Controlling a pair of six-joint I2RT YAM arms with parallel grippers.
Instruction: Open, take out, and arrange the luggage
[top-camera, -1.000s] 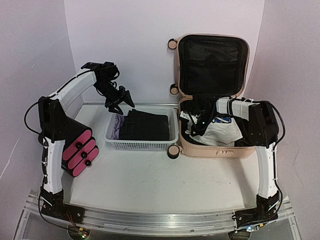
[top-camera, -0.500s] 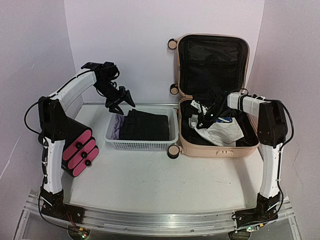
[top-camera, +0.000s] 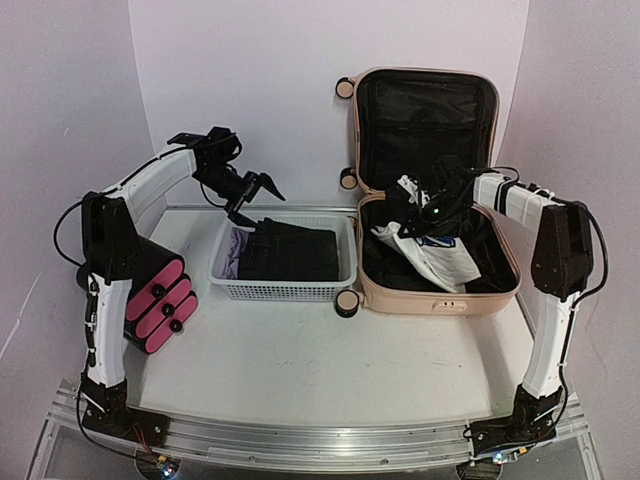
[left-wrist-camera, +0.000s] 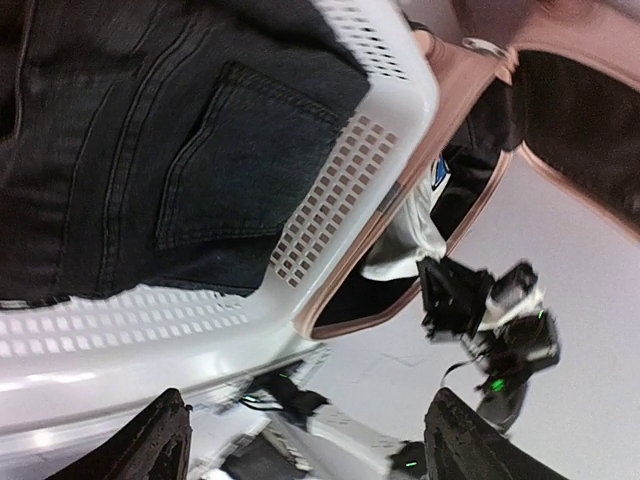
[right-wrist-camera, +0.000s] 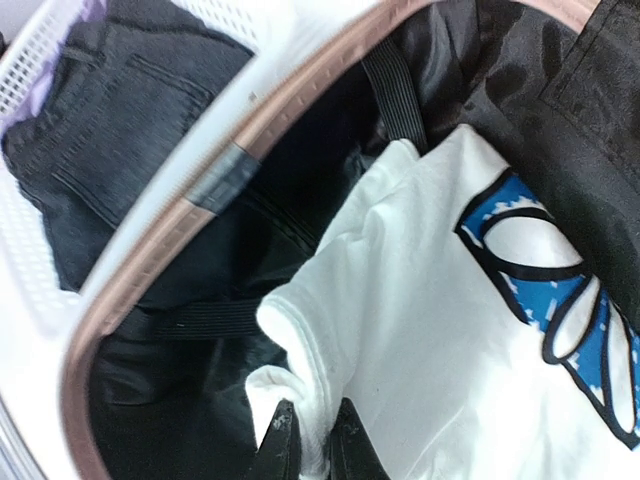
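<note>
Item 1. Luggage (top-camera: 430, 300): beige-pink hard-shell case sitting at the right rear of the table (top-camera: 300, 370). Its lid is standing upright against the backdrop, giving free access to the black-lined lower shell.

Item 2. Mesh basket (top-camera: 280, 291): white plastic, sitting just left of the case and touching its wheel. It is probably serving as the drop-off for unpacked clothes.

Item 3. Drawer box (top-camera: 160, 297): black with three pink fronts, leaning at the left by the left arm's base.

Item 4. Jeans (top-camera: 292, 252): dark, folded and lying in the basket beside a lilac garment.

Item 5. T-shirt (top-camera: 440, 265): white with a blue print, trailing out of the lower shell and being drawn up by one fold.

Item 6. Right gripper (right-wrist-camera: 308, 440): fingers pinching that fold tightly, likely so that the shirt comes clear of the elastic straps.

Item 7. Left gripper (left-wrist-camera: 308, 400): hovering over the basket's rear edge with its fingers spread wide and holding nothing.

Changes: the right arm has been rising, taking the shirt from low in the shell towards the hinge. The left gripper has been opening wider and turning.
</note>
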